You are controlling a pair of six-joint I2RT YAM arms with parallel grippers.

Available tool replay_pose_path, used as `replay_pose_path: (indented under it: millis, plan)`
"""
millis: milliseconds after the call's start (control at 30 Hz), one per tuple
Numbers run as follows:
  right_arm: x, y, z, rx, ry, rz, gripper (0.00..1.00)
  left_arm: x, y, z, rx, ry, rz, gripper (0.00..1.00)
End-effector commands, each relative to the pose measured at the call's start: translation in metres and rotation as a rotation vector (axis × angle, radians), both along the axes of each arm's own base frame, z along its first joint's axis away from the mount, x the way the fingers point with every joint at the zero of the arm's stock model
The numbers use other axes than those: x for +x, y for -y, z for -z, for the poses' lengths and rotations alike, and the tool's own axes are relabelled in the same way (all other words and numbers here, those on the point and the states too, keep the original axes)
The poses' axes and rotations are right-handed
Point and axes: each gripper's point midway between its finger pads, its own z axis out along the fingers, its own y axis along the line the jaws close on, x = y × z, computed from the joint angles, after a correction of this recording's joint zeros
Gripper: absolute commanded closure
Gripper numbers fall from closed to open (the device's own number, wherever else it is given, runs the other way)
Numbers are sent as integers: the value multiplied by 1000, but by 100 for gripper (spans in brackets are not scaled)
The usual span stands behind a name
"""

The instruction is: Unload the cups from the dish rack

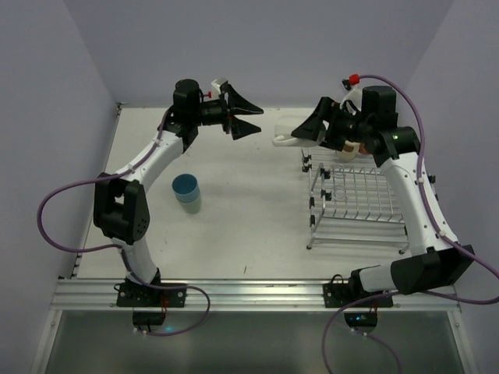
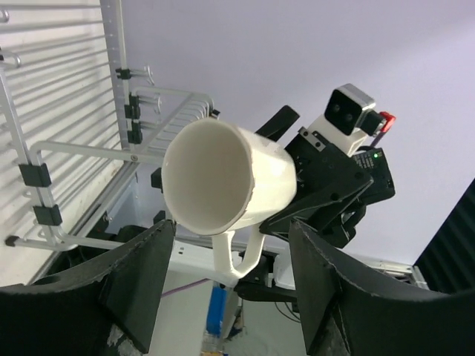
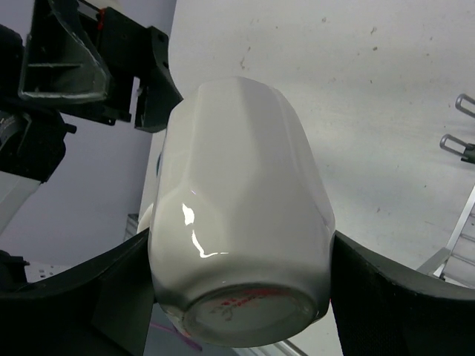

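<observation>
Our right gripper [image 3: 241,237] is clamped on the white cup [image 2: 223,178], one finger on each side of its body. The cup lies on its side in the air, base toward the right wrist, mouth pointing away from the gripper and handle hanging below. It is clear of the dish rack [image 1: 359,195], which sits below and behind that gripper on the tabletop [image 1: 249,218].

Our left gripper [image 1: 251,117] is spread wide and holds nothing. It faces the cup's mouth head-on, close to it but not touching.

We judge that this cup is out of the rack and is being passed across in mid-air. Well below the left gripper, back toward its base, a blue cup [image 1: 185,185] sits nested in a pale green cup [image 1: 191,204], which looks like the set-down spot.

For the next move, we would slide the left fingers over the rim end, keeping off the handle. They should close firmly before the right gripper lets go.

A pinkish patch under the right wrist may be another cup in the rack, but we cannot tell.
</observation>
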Motion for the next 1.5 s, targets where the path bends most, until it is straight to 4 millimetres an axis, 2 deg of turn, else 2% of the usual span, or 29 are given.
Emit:
replay_pose_path:
  millis: [0,67,200,233,267,333,500,767,1033,1333,1467]
  plan:
    - [-16,-6,-25,57,84,-51,100,-7,-3,-14,-10,69,52,32]
    - [-20,-9,-20,70,67,-70,100,-5,-2,-18,-21,118,41,31]
    - [-23,-14,-26,104,72,-98,100,-5,-2,-25,-62,188,34,30]
    - [-23,-16,-29,113,75,-108,100,-6,-3,-28,-83,159,30,30]
    - [-23,-17,-30,121,70,-115,100,-8,-3,-22,-94,140,32,30]
    - [-21,-19,-33,129,77,-123,100,-12,-3,-29,-137,144,41,30]
    - [-20,-24,-38,152,82,-143,100,-17,3,-24,-137,116,55,31]
    - [-21,-33,-40,202,88,-193,100,-26,18,-48,-226,113,97,31]
    - [-21,-37,-38,217,97,-220,100,-32,29,-59,-287,73,119,31]
    - [-22,-41,-32,237,90,-248,100,-40,32,-79,-362,60,130,37]
    - [-22,-42,-32,245,89,-258,100,-45,36,-82,-378,54,146,41]
